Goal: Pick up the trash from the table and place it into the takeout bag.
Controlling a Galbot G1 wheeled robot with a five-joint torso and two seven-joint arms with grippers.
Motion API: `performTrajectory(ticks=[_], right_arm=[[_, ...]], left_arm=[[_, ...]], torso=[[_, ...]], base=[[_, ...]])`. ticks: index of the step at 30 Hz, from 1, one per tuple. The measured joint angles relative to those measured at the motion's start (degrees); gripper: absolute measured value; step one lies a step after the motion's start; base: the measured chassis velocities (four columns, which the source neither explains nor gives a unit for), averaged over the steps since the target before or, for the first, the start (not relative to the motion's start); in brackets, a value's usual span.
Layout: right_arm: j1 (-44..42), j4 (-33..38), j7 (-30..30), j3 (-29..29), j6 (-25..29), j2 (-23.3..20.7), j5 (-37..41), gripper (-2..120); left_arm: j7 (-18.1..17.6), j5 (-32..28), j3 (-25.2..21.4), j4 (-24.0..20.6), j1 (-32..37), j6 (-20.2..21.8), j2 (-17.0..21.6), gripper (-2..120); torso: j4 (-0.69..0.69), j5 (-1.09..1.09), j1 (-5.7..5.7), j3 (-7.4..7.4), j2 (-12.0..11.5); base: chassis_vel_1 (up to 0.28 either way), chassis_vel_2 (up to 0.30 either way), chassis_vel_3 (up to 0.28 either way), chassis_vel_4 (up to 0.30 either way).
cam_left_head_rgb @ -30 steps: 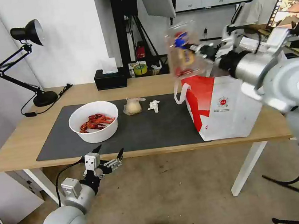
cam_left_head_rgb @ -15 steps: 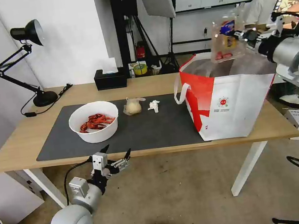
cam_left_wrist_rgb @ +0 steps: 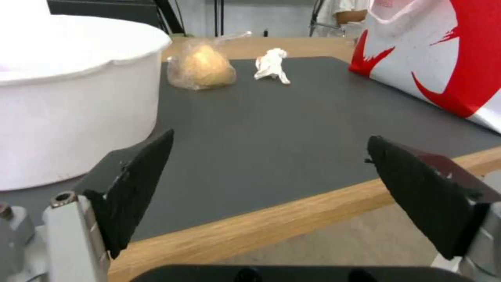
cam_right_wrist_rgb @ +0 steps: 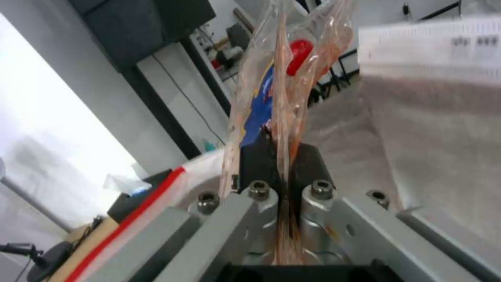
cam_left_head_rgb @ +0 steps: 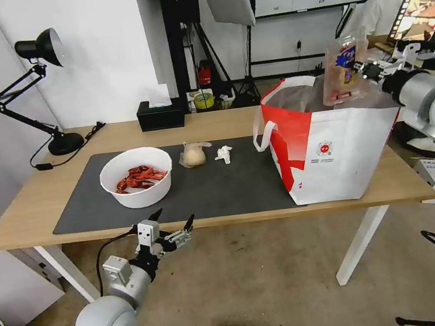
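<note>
The right gripper (cam_left_head_rgb: 363, 70) pinches the clear tray (cam_left_head_rgb: 343, 69) above the takeout bag (cam_left_head_rgb: 334, 153)'s far corner; seemingly thin hold, it might slip outside. The left gripper (cam_left_head_rgb: 173, 229) hangs spread below the table (cam_left_head_rgb: 31, 209)'s front edge

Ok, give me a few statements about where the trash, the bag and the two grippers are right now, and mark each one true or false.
1. The right gripper is clamped on the clear plastic tray above the takeout bag. True.
2. The left gripper holds the crumpled tissue. False: it is open and empty, below the table edge.
3. The white bowl of crayfish shells sits on the dark mat. True.
4. The knotted bag is inside the takeout bag. False: it lies on the mat between bowl and tissue.
</note>
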Motion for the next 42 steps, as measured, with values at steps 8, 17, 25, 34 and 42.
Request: performTrajectory(ticks=[8,17,25,34,42], right_arm=[[-5.2,3.1,-0.2,3.0,-0.1,0.5,-0.3,0],[-8.8,6.0,0.1,4.8,-0.3,0.5,0.6,0],[-10.2,7.0,1.2,5.7,-0.4,0.5,1.9,0],[-11.9,8.3,5.8,7.4,-2.8,0.4,6.5,14],[-11.7,8.3,6.7,7.5,-3.3,0.0,7.6,40]], left_arm=[[0.0,-0.1,0.5,0.4,-0.7,0.0,0.1,100],[0.0,-0.1,1.0,0.4,-0.8,0.0,0.1,100],[0.0,-0.1,1.0,0.3,-0.9,0.1,0.1,100],[-0.1,-0.1,1.4,0.0,-0.9,0.2,0.3,100],[-0.1,-0.1,1.5,-0.1,-0.9,0.3,0.5,100]], torso=[[0.0,0.0,0.0,0.0,0.0],[0.0,0.0,0.0,-0.01,0.0],[0.0,0.0,0.0,0.0,0.0],[0.0,0.0,0.0,0.0,0.0],[0.0,0.0,0.0,0.0,0.0]], base=[[0.0,0.0,0.0,0.0],[0.0,0.0,0.0,0.0],[0.0,0.0,0.0,0.0],[0.0,0.0,0.0,0.0],[0.0,0.0,0.0,0.0]])
